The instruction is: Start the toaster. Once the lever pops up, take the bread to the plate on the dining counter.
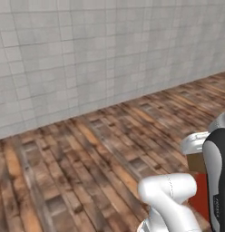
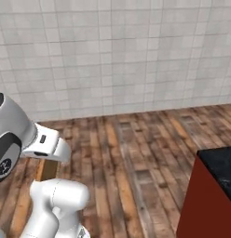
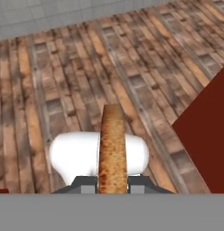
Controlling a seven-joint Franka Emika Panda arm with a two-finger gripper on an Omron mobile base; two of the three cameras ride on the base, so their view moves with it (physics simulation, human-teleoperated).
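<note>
My gripper (image 3: 112, 189) is closed on the bread (image 3: 112, 149), pinching it between the two dark finger tips. The bread is a thin, tan-brown slice with a rough, mottled crust; seen edge-on in the hand view, it rises from between the tips as a narrow upright strip with a flat top. In the left base view its tan face (image 1: 196, 163) shows just below my wrist.

Beneath lies a floor (image 1: 87, 154) of worn wooden planks, brown with orange streaks. A wall (image 2: 117, 51) of pale square tiles rises beyond it. The dining counter (image 2: 222, 169), a glossy black veined top on a flat red base, stands near, to my right.
</note>
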